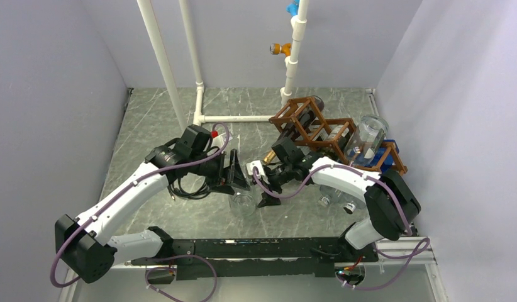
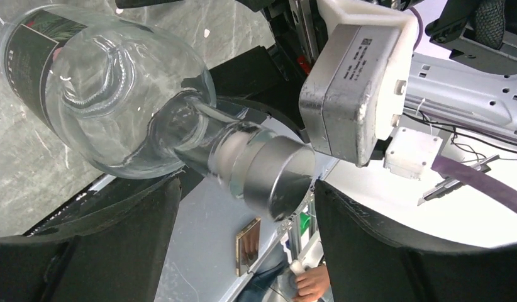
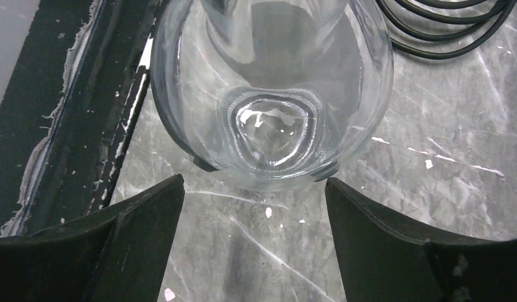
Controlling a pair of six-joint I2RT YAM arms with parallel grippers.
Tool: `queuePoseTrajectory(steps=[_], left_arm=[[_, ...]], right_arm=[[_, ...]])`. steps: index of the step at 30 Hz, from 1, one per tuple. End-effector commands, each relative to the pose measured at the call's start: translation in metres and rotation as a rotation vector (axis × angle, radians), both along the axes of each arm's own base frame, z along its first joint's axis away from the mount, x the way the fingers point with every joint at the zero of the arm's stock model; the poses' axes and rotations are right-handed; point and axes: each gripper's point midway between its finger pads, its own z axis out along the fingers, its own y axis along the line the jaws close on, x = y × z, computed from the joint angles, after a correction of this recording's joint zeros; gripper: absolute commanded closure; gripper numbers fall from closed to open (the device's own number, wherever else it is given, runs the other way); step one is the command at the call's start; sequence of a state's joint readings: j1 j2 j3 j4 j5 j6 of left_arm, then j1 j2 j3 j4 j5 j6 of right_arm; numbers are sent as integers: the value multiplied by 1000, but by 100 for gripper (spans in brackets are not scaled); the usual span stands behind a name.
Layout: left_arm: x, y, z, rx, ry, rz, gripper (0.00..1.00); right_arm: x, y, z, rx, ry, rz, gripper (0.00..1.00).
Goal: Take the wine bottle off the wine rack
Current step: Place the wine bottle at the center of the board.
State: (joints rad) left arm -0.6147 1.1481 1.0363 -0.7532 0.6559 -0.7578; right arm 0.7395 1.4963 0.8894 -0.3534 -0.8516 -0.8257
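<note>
Wine bottle (image 2: 117,94), clear glass, stood on the grey marbled surface (image 1: 180,126) at 8 o'clock from the wine rack (image 1: 292,118), well apart from it. My left hand (image 2: 246,184) stood spread wide around its silver-capped neck; my right hand (image 3: 253,182), likewise spread, faced its base.

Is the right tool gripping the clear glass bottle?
No: the right tool stands open, its black fingers short of the clear glass bottle base.
</note>
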Motion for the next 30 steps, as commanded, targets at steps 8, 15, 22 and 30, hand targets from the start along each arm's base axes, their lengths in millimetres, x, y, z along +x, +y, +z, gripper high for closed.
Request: queuePoseTrajectory(steps=[8, 15, 22, 30], left_arm=[[7, 14, 33, -34, -325, -67, 8], [10, 28, 54, -76, -594, -45, 1], [18, 37, 73, -124, -803, 25, 1], [24, 44, 78, -177, -908, 119, 0]], right_arm=[[2, 2, 37, 71, 15, 10, 8], [-2, -10, 61, 78, -7, 61, 6], [-1, -36, 80, 47, -86, 84, 5], [0, -71, 124, -2, -137, 36, 5]])
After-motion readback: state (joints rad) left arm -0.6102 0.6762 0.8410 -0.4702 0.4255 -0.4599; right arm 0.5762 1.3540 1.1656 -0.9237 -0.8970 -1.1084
